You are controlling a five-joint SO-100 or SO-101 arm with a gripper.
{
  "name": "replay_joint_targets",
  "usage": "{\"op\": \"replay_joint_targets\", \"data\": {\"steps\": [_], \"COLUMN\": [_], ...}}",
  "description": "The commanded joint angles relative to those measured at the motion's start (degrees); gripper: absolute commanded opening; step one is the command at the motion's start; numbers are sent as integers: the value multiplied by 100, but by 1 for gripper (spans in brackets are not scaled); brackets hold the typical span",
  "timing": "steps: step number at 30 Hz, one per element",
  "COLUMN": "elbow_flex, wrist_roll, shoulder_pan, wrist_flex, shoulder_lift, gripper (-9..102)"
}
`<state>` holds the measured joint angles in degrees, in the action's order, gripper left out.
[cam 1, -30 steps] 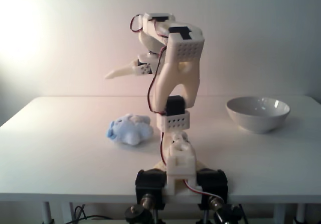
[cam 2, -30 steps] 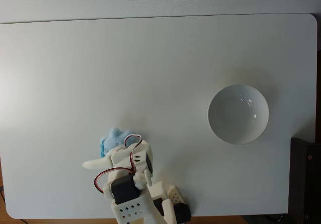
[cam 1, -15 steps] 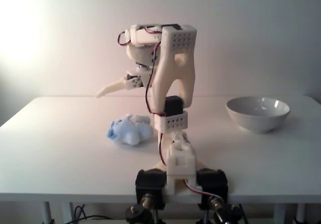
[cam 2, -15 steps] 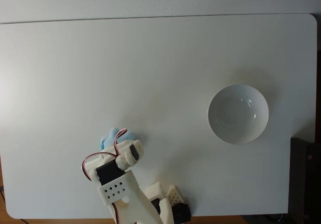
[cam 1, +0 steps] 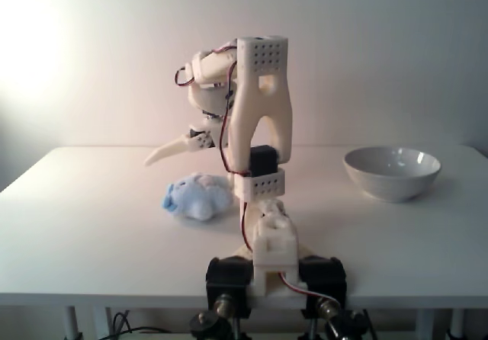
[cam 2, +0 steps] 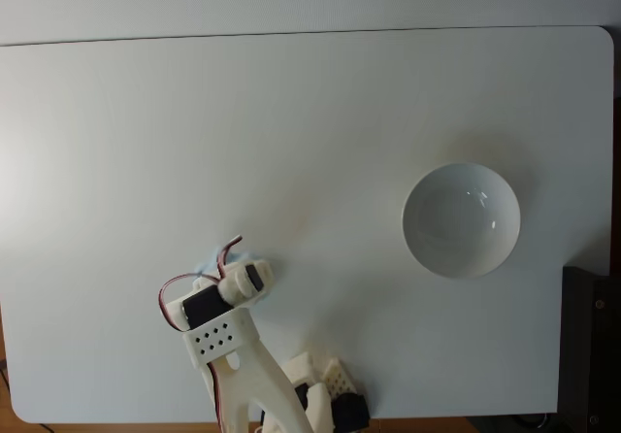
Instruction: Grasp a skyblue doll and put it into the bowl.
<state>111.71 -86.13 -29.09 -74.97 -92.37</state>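
You've grasped nothing yet: the skyblue doll (cam 1: 197,197) lies on the desk (cam 1: 91,203) at lower left of centre, the pincer (cam 1: 152,157) above it, its jaws wide open. The bowl (cam 2: 461,220), at right, waits empty.

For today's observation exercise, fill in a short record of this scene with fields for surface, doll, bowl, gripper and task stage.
surface: white table
doll: sky-blue plush lying on the table beside the arm's base
bowl: off-white, empty, right of the arm in both fixed views
gripper: above the doll, not touching it; wide open
task stage: doll not yet grasped
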Motion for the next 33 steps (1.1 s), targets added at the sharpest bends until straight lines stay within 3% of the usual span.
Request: {"op": "replay_joint_targets", "data": {"steps": [1,11,18,33], "elbow_flex": [-132,-202,-123,-123], "wrist_roll": [-26,-35,-26,-26], "shoulder_pan": [-9,-9,-9,-9], "wrist_flex": [149,176,923,905], "shoulder_lift": [105,914,1301,1239], "gripper": [90,90,90,87]}}
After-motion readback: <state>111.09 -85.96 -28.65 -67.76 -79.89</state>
